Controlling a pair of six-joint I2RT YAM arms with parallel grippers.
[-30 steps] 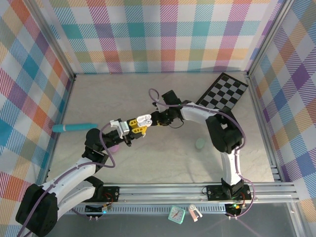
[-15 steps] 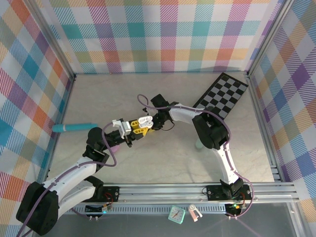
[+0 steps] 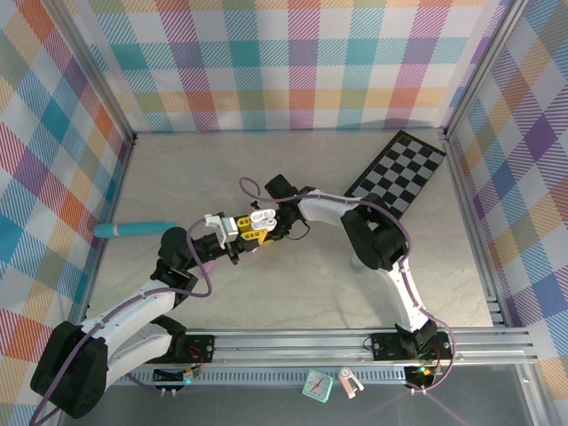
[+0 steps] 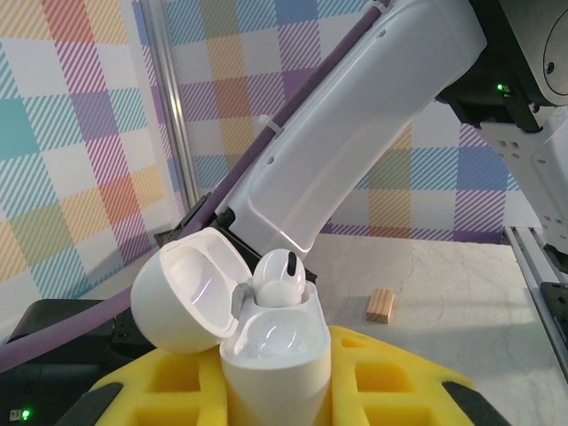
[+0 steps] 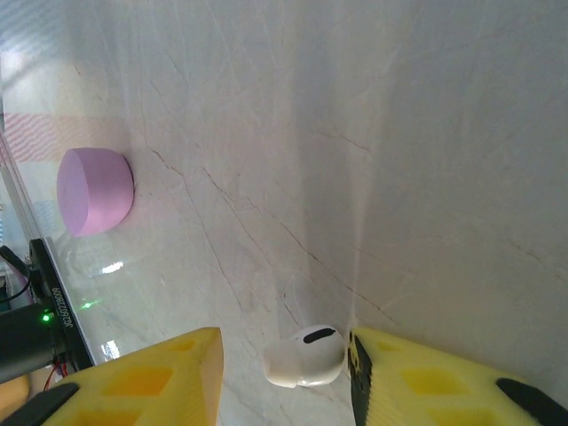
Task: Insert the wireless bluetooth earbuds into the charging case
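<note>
Left gripper (image 4: 277,390) is clamping its yellow pads on the base of the white pebble-shaped plastic charging case (image 4: 275,342) and holding it upright. The case's rounded white hinged lid (image 4: 186,288) is hanging open to one side. Right gripper (image 5: 284,351) is standing with its fingers apart around a loose white bean-sized plastic earbud (image 5: 304,355). The bud is lying just beside one pad, with bare tabletop showing between it and the other pad, so it is not looking clamped. I cannot tell whether the bud is resting on the pale marbled tabletop (image 5: 399,133) or leaning on that pad. Judging the step in hand as securing this second bud for the case. To do it well, the fingers should be closing slowly and squarely on the bud's body, since so small and slick a piece is likely to squirt out. The dark oval mark should be staying uppermost to match its seated mate. The left arm should be keeping the case level and the lid clear. Containers: a second white earbud with a dark tip mark (image 4: 280,273) is sitting upright in the rear socket of the open case. The glossy front socket (image 4: 266,333) is looking empty and waiting. A lilac rounded plastic case-like piece (image 5: 95,191) is lying well apart on the table, seemingly closed, contents unknown. A small tan wooden block (image 4: 382,304) is lying on the table beyond the case.
</note>
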